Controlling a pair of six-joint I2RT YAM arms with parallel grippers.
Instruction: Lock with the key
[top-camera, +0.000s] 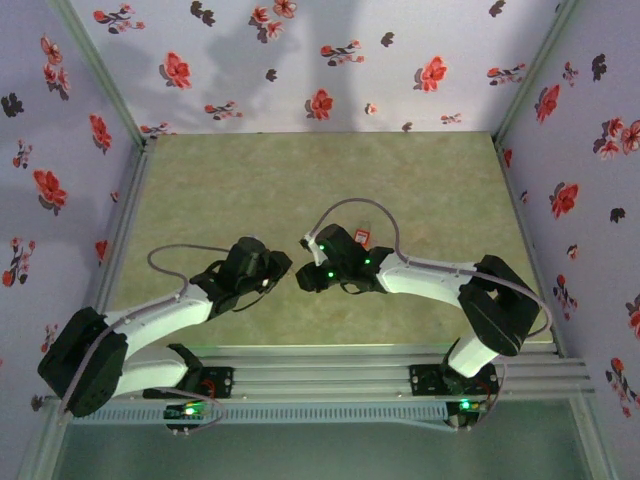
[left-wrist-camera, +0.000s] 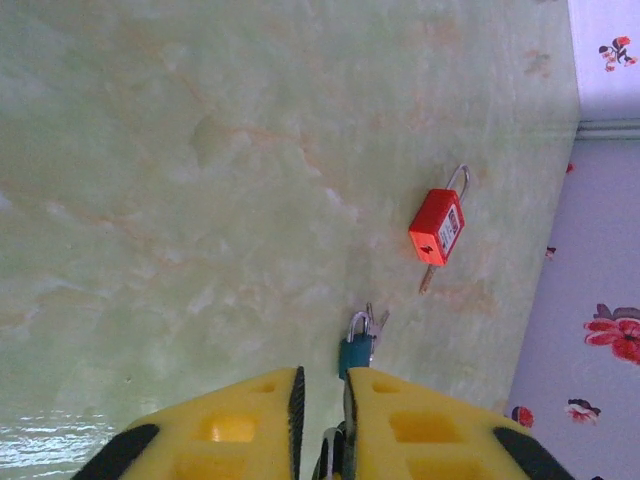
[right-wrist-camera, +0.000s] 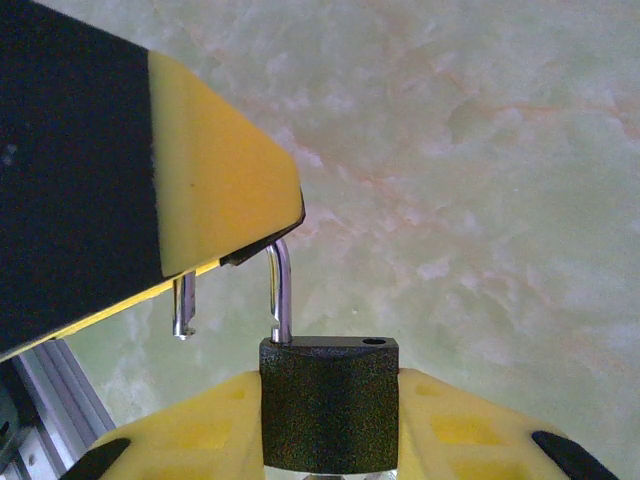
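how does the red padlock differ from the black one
The red padlock lies flat on the table, while the black padlock is clamped in the right gripper. The black padlock's shackle is open, its free end out of the hole. The red padlock has a key sticking out of its base, and the black padlock's base is hidden. Both have silvery shackles.

Bright even light, soft wall shadows, slight blur in wrist views
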